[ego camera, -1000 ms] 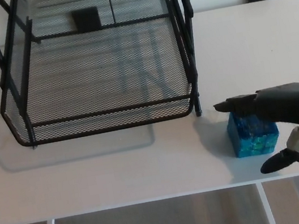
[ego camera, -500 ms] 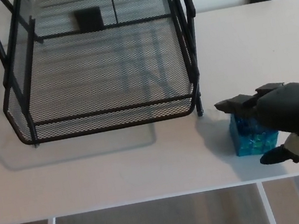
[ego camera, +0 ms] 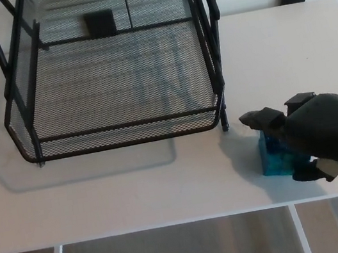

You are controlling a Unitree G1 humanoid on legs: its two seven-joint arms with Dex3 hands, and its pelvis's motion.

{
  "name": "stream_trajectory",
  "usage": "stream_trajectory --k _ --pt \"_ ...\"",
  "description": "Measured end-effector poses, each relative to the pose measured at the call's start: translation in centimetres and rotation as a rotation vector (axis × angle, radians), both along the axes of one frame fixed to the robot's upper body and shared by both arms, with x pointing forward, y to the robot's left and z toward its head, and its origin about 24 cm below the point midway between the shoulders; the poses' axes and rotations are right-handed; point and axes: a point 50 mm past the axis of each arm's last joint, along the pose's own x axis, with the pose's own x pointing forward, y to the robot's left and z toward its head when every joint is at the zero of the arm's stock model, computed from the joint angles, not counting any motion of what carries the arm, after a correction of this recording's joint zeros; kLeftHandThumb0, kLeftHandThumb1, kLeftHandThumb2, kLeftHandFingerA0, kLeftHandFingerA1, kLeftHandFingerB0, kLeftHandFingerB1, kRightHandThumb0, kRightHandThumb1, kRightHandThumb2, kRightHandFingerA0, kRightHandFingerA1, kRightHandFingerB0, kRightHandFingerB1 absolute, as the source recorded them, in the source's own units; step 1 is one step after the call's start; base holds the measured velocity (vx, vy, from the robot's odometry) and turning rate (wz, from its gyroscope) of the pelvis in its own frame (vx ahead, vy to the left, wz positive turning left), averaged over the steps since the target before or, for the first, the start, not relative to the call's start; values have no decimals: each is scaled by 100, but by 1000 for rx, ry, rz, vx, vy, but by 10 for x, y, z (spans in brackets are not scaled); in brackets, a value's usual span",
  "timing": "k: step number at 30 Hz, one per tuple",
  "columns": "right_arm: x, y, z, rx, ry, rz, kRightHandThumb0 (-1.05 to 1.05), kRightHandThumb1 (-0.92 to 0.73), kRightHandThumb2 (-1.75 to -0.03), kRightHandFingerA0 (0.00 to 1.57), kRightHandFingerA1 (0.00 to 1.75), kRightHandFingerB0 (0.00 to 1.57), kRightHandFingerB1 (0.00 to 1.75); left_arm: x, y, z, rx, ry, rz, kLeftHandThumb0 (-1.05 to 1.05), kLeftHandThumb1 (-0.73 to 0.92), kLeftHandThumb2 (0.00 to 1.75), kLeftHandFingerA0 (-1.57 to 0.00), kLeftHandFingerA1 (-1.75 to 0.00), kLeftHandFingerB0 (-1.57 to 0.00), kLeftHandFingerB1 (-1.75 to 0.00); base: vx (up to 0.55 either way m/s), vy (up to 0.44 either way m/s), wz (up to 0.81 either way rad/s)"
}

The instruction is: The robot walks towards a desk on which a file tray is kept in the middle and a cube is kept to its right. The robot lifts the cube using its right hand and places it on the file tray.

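One cube (ego camera: 276, 159), slightly skewed, clasped by right hand (ego camera: 313, 131)

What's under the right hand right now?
The blue cube, on the desk. The right hand covers its top and right side; only its left and front faces show.

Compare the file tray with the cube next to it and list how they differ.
The file tray is black open wire mesh; the cube is a glossy blue block. The file tray is far larger than the cube. The file tray stands free and empty, while the right hand lies over much of the cube. Both rest on the white desk.
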Motion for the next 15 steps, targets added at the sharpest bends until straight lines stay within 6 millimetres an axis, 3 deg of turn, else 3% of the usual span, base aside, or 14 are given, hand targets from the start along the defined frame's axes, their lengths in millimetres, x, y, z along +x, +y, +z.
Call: stream_trajectory --k 3,4,6,7,9,10,11,12,13,15 --pt "1 1 -2 -15 -34 9 -29 -67 -63 93 173 84 99 -1 -1 -1 2 9 -7 -82 73 77 -39 -84 -27 -68 0 0 0" --pt "1 1 -3 -20 -44 13 -26 -70 -65 93 174 81 115 -1 -1 -1 4 14 -11 -82 73 76 -47 -90 -26 -67 0 0 0" --pt "0 1 -5 -24 -56 17 -30 -76 -66 91 173 76 127 -2 -2 -1 8 21 -22 -80 73 76 -41 -86 -26 -68 0 0 0" --pt "0 1 -6 -27 -62 18 -38 -58 -99 118 135 81 107 -1 -2 -2 11 24 -27 -81 73 77 -41 -86 -27 -68 0 0 0" --pt "-2 -1 -9 -28 -85 18 -38 -58 -99 118 135 81 107 0 -2 -2 18 28 -43 -81 73 77 -41 -86 -27 -68 0 0 0" --pt "-2 -2 -9 -30 -96 17 -31 -74 -66 89 169 81 104 0 -3 -2 22 32 -47 -82 74 75 -36 -83 -26 -67 0 0 0" --pt "-2 -2 -10 -26 -103 18 -35 -53 -95 119 134 85 107 -1 -3 -2 24 35 -50 -83 74 76 -38 -83 -26 -68 0 0 0" --pt "-3 -3 -11 -16 -114 21 -35 -53 -95 119 134 85 107 -1 -3 -2 26 38 -52 -83 74 76 -38 -83 -26 -68 0 0 0" --pt "-4 -5 -11 -1 -129 23 -24 -69 -71 94 162 84 129 -1 -3 -2 28 41 -53 -84 75 76 -37 -83 -23 -67 0 0 0" --pt "-5 -8 -10 31 -159 32 -14 -69 -92 88 160 78 146 -1 -3 -2 30 44 -56 -82 74 78 -38 -82 -24 -67 0 0 0"
